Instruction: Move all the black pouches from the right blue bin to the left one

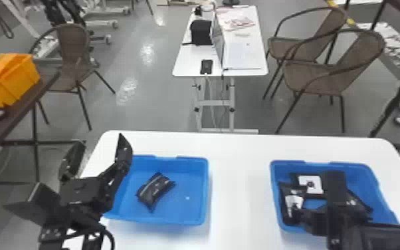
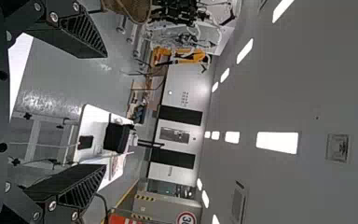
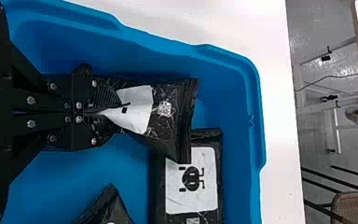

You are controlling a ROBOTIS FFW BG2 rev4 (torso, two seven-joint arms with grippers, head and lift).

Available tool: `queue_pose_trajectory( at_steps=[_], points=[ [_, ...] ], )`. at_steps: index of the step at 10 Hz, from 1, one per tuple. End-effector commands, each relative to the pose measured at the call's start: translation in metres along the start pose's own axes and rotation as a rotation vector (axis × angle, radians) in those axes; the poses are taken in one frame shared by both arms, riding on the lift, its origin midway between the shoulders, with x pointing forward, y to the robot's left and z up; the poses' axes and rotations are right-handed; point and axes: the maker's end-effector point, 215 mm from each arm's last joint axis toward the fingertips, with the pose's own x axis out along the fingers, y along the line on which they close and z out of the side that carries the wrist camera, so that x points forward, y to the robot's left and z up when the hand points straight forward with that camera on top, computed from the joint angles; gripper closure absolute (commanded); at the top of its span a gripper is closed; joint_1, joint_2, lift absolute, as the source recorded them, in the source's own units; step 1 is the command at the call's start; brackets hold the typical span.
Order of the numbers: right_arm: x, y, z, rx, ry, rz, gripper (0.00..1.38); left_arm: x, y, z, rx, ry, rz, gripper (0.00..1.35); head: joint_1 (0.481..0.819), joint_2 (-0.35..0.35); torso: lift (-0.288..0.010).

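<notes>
Left wrist view: the left gripper (image 2: pixel 105 112) has its jaws wide with nothing between them; seen from the head, it masks the outer rim of the left bin (image 1: pixel 186 204), where a lone pouch (image 1: pixel 154 189) lies. On the white desk (image 1: pixel 239 173), inside the right bin (image 3: pixel 256 149), the right gripper (image 3: pixel 97 112) has its jaws closed on the end of a pinched pouch (image 3: pixel 168 128). I'd expect it light, soft and slick, apt to sag or slip; a deeper bite towards the middle should hold better. It overlaps a 2nd pouch (image 3: pixel 191 182); a 3rd pouch (image 3: pixel 107 207) is cut off. The right arm (image 1: pixel 392 236) covers much of that bin, so I can't tell whether more than 3 remain.
</notes>
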Motion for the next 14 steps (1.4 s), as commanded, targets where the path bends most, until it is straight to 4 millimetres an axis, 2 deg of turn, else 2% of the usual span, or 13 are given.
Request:
queue_pose_trajectory(
  at_steps=[1,2,3,4,5,6,7,9,11,14],
  points=[
    [-0.019,0.001,0.006,-0.003,-0.048,-0.001,1.25,0.001,-0.001,0.002,-0.004,-0.005,-0.002,0.19,0.695,0.099,0.01],
    [-0.044,0.0,0.017,-0.017,-0.09,-0.011,1.25,0.001,-0.001,0.002,-0.013,-0.006,0.0,0.19,0.695,0.097,0.01],
    [-0.076,-0.004,0.037,-0.051,-0.142,-0.034,1.25,0.001,0.0,0.002,-0.016,-0.006,0.004,0.19,0.695,0.095,0.01],
    [-0.104,-0.007,0.065,-0.083,-0.201,-0.035,1.25,0.001,-0.001,-0.001,-0.029,0.002,0.007,0.19,0.695,0.086,0.01],
    [-0.122,0.001,0.101,-0.139,-0.275,0.025,1.25,0.003,-0.002,-0.01,-0.062,0.035,0.007,0.19,0.695,0.074,0.01],
    [-0.133,0.018,0.141,-0.22,-0.356,0.105,1.25,0.007,-0.006,-0.018,-0.104,0.069,-0.008,0.19,0.695,0.075,0.01],
    [-0.134,0.047,0.171,-0.276,-0.415,0.223,1.25,0.014,-0.014,-0.019,-0.128,0.085,-0.038,0.19,0.695,0.078,0.01],
    [-0.132,0.12,0.209,-0.407,-0.488,0.41,1.25,0.022,-0.025,-0.02,-0.163,0.106,-0.08,0.19,0.695,0.11,0.01],
    [-0.127,0.184,0.22,-0.485,-0.506,0.612,1.25,0.03,-0.04,-0.028,-0.235,0.153,-0.111,0.19,0.695,0.158,0.01],
    [-0.125,0.255,0.214,-0.525,-0.461,0.826,1.25,0.054,-0.072,-0.021,-0.29,0.203,-0.251,0.19,0.695,0.22,0.01]
  ],
)
